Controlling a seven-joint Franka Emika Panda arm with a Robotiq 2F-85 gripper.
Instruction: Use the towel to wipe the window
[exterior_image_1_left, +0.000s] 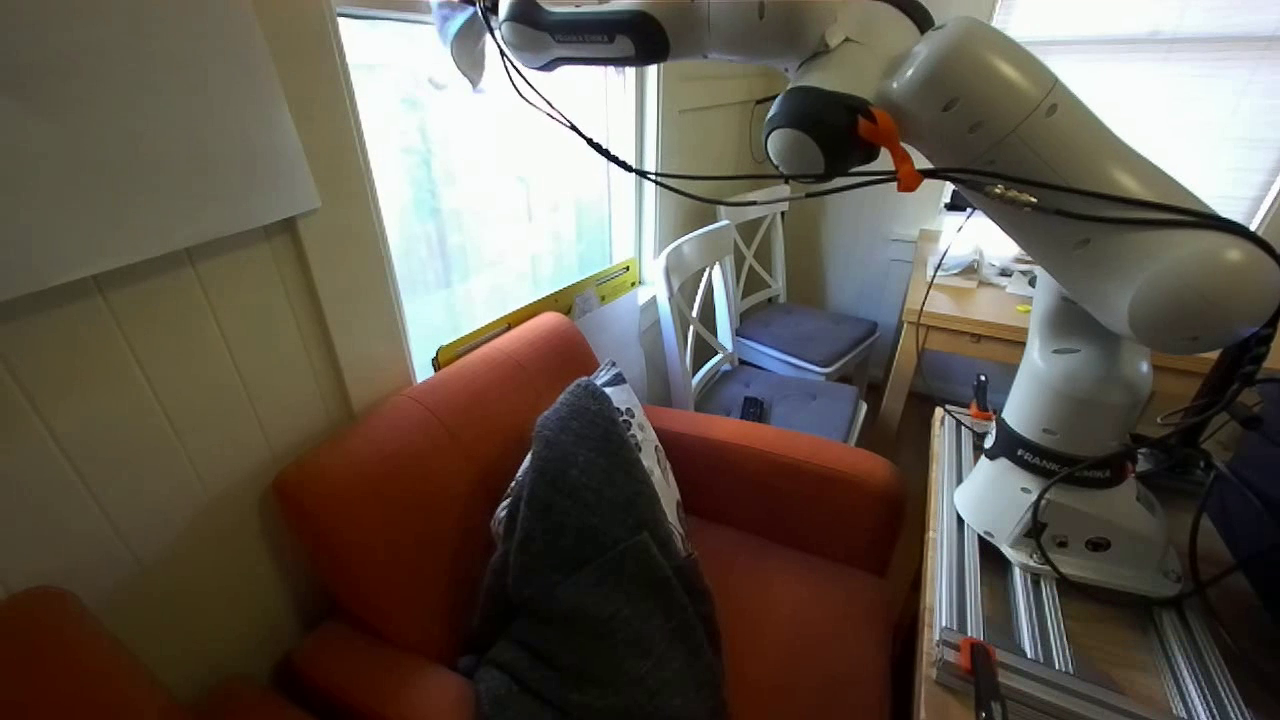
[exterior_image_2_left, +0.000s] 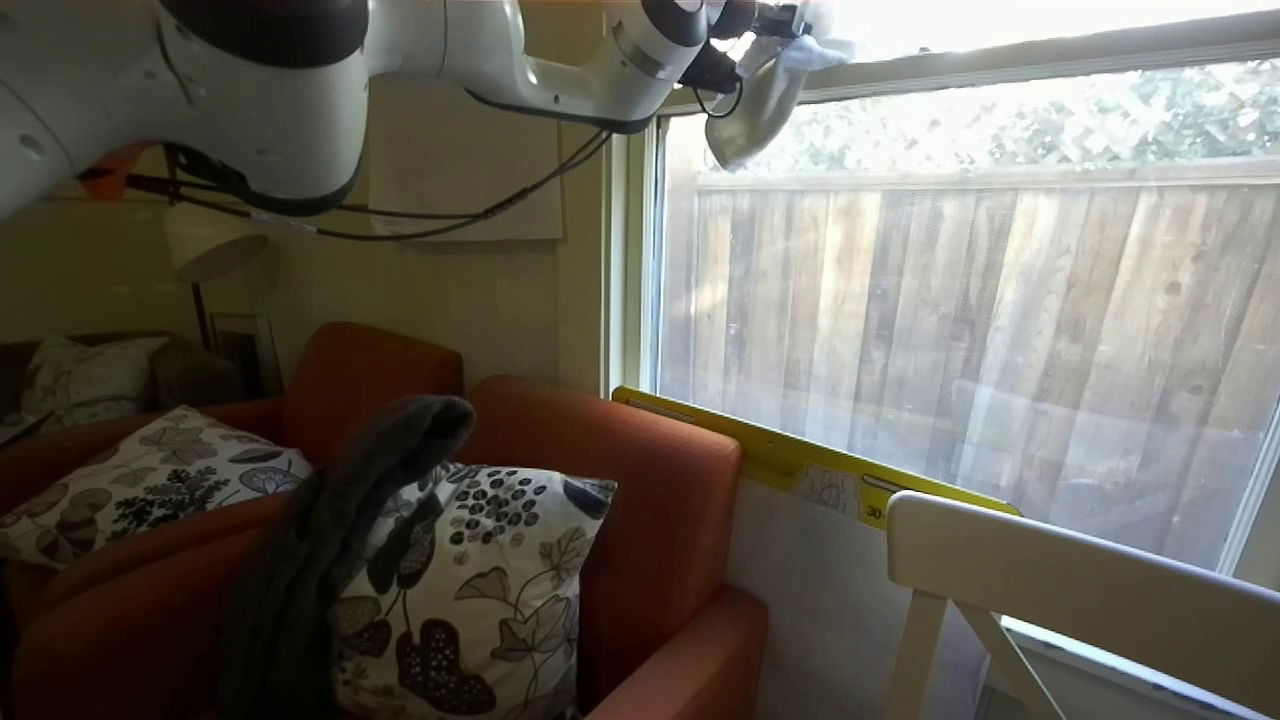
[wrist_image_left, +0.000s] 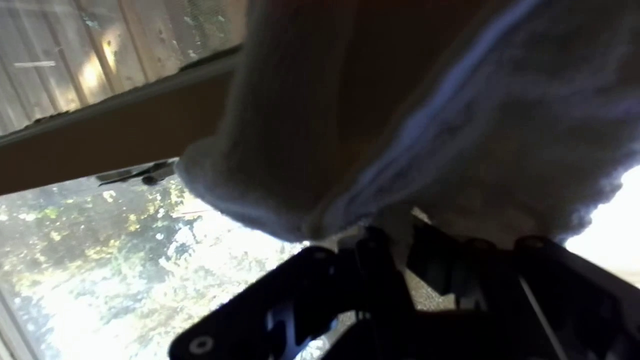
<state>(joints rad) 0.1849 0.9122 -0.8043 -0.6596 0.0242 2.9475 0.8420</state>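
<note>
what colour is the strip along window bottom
Yellow; the strip shows best in an exterior view.

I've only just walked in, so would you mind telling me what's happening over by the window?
A robot arm is raised at the window, and its gripper is closed on a towel that hangs near the window's cross bar. The job is to wipe the window with it, though I cannot tell whether the towel is touching it. Lower down, a dark grey blanket and a patterned pillow are on an orange armchair.
</note>
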